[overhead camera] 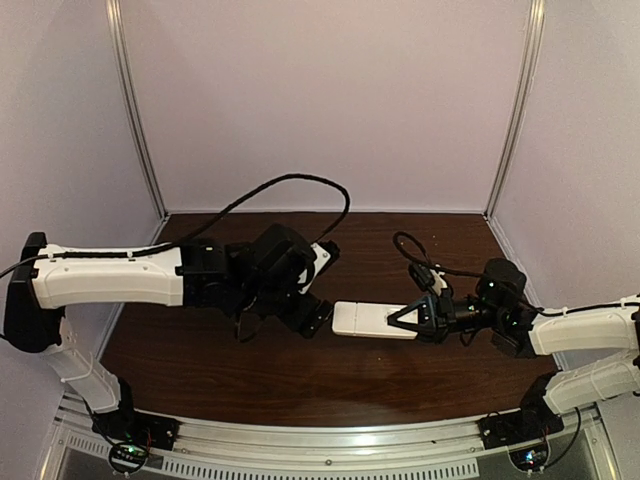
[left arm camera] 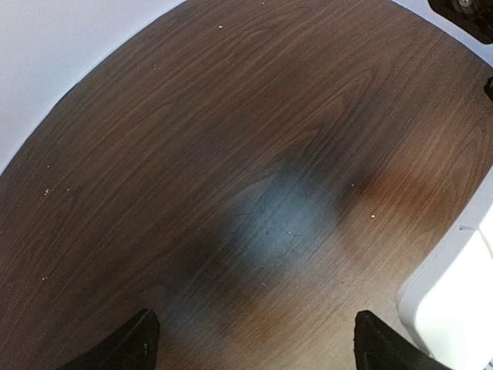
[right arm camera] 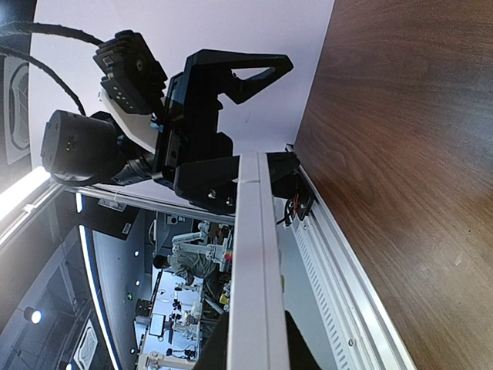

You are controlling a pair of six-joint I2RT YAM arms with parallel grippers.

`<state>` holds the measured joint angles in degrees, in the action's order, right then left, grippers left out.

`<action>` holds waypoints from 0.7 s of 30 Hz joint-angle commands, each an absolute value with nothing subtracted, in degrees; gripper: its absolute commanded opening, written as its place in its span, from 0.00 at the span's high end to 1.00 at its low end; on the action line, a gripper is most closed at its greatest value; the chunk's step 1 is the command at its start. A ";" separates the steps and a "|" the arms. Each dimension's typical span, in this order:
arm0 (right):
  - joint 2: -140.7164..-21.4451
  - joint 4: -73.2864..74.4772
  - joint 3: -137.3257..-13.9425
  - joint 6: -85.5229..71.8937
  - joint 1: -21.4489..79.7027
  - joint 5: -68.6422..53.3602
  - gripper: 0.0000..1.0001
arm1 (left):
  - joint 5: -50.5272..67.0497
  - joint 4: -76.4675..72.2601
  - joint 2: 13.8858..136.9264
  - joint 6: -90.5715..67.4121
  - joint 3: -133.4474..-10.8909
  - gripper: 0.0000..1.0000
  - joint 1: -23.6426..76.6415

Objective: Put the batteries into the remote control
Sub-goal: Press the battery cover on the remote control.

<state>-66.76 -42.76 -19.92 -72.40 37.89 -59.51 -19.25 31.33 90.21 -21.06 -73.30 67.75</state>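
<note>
- White plastic, the remote control [overhead camera: 372, 318] stretches 9-to-3 over the middle of the table [overhead camera: 250, 375]. The right gripper [overhead camera: 418, 316] is clamped on its 3 o'clock end.
- At the remote's 9 o'clock end, the left gripper [overhead camera: 314, 318] has its jaws spread wide over bare wood, holding nothing.
- No batteries show in any view, so I cannot tell whether they are loaded.
- Risk: the left fingers are close enough to knock the remote's free end. Pinched at one end only, it could twist or slip.
- A black cable [overhead camera: 300, 185] arcs at 12 o'clock, away from the work and blocking nothing.
</note>
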 commanded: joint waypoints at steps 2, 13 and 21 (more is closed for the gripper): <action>-66.61 -47.77 -21.03 -73.44 37.88 -58.85 1.00 | -17.88 29.15 92.51 -21.50 -74.25 0.11 69.11; -67.22 -49.27 -20.61 -74.11 38.85 -58.60 1.00 | -17.83 29.09 95.04 -20.47 -76.47 0.15 70.47; -68.45 -50.32 -20.60 -73.91 40.22 -59.17 1.00 | -14.43 28.32 96.63 -17.18 -78.27 0.15 71.83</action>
<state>-67.90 -43.97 -19.77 -73.93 38.28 -59.53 -19.62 35.55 94.56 -19.22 -75.46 69.08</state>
